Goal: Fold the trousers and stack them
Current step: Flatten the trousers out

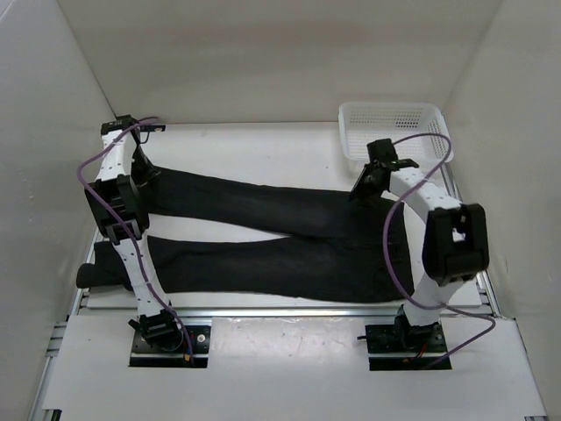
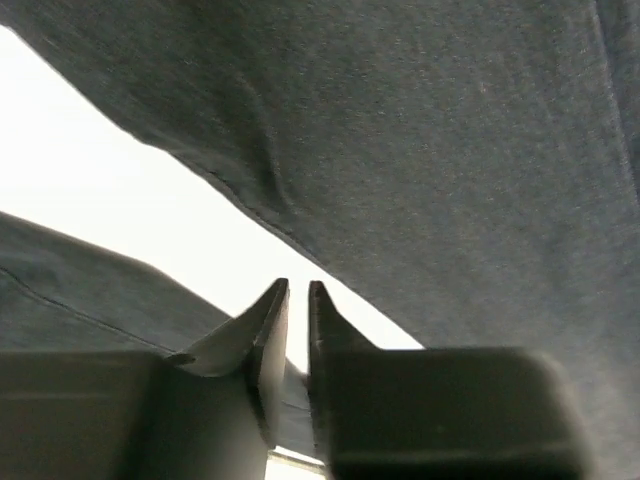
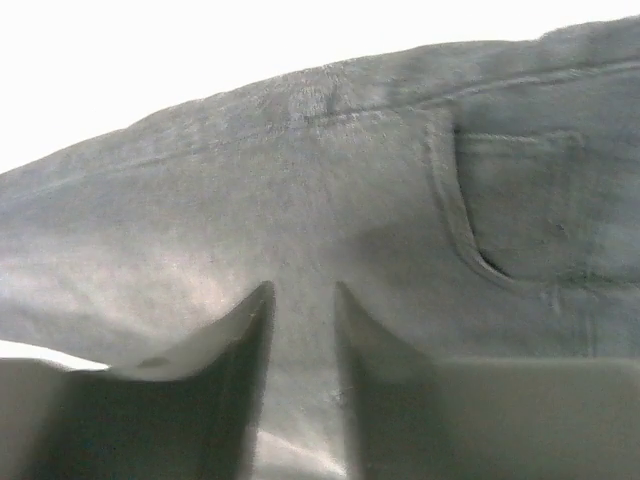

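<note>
The black trousers (image 1: 280,237) lie flat across the table, both legs running left and the waist at the right. My left gripper (image 1: 143,168) hangs low over the far leg's left end. In the left wrist view its jaws (image 2: 298,285) stand a narrow slit apart, with white table and dark cloth (image 2: 450,150) behind the gap and nothing pinched. My right gripper (image 1: 364,189) is down at the far edge of the waist. In the right wrist view it is open (image 3: 302,287), fingertips above the cloth beside a front pocket (image 3: 520,200).
A white mesh basket (image 1: 390,127) stands at the back right corner. White walls close in the table on the left, back and right. The near leg's cuff (image 1: 92,274) reaches the table's left edge.
</note>
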Tool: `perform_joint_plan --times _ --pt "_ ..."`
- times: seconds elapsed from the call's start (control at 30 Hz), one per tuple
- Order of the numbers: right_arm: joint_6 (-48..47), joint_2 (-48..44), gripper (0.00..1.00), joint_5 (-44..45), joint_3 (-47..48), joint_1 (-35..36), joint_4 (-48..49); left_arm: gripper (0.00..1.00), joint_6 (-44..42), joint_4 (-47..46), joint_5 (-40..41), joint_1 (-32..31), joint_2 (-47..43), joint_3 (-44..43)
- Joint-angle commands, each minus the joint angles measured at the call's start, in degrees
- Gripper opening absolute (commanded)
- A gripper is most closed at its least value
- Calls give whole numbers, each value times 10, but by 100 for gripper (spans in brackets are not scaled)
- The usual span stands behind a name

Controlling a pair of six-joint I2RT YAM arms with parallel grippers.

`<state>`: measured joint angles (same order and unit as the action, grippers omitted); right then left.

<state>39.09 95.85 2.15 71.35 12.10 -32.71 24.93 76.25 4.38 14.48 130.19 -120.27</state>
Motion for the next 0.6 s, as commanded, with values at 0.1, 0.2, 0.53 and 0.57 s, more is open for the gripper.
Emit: perform_joint_plan --times 0.1,0.2,0.53,0.57 --pt "-16 111 0 -56 18 13 19 11 3 -23 -20 -7 26 -5" --pt "-4 116 0 -42 5 7 19 11 3 -29 -25 -7 41 0" --pt "3 67 10 -58 -66 -125 -9 22 -15 -60 0 -7 -13 143" --pt "-2 54 10 -53 -66 -141 -14 29 -15 -60 0 -7 -20 148"
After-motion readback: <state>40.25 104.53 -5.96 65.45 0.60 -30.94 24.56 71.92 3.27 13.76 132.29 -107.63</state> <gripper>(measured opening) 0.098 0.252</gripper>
